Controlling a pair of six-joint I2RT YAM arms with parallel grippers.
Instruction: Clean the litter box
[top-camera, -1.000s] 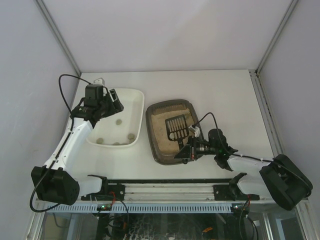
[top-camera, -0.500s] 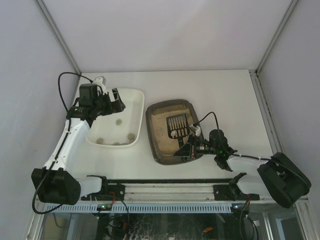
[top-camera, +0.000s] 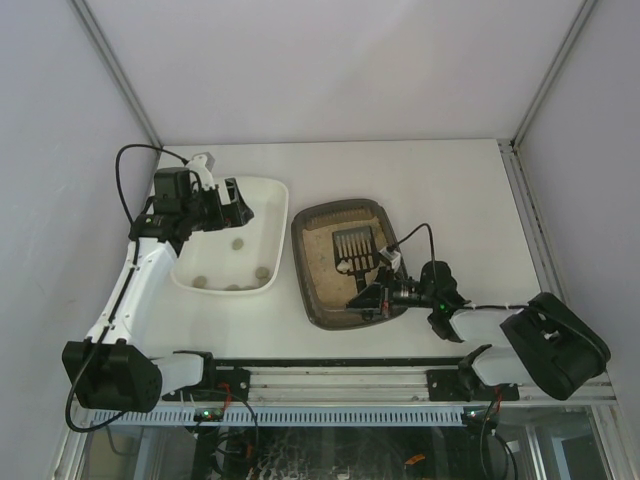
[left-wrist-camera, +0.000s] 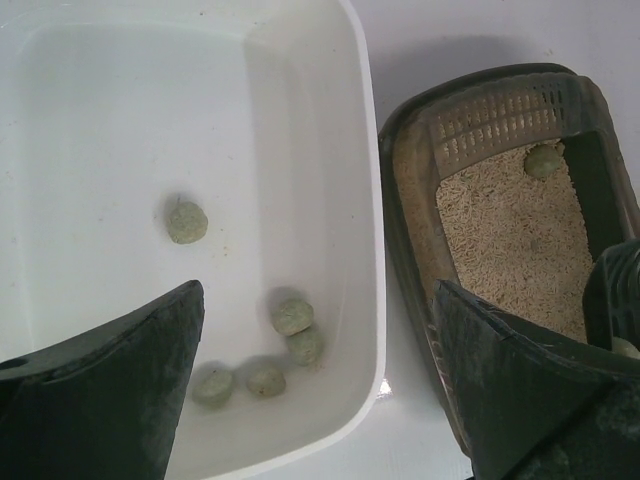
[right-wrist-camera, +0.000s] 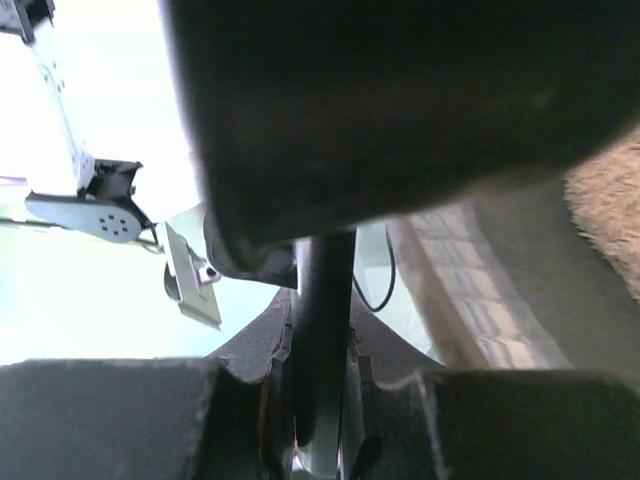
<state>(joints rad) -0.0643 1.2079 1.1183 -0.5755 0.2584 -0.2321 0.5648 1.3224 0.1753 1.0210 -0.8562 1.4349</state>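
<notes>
The dark brown litter box (top-camera: 340, 262) with beige sand sits mid-table; it also shows in the left wrist view (left-wrist-camera: 500, 230). My right gripper (top-camera: 382, 290) is shut on the handle of the black slotted scoop (top-camera: 355, 245), whose head lies over the sand with a pale lump on it. In the right wrist view the scoop handle (right-wrist-camera: 322, 330) runs between the closed fingers and the scoop's underside fills the top. A greenish lump (left-wrist-camera: 544, 160) lies at the sand's far end. My left gripper (top-camera: 232, 205) is open and empty above the white tray (top-camera: 270, 200).
The white tray (left-wrist-camera: 365, 200) holds several greenish lumps (left-wrist-camera: 290, 318), left of the litter box. Grey walls enclose the table on three sides. A black rail (top-camera: 340, 365) runs along the near edge.
My right gripper has moved slightly towards the far side, and the scoop's head has shifted towards the far end of the box. My left gripper has stayed in nearly the same place over the white tray.
</notes>
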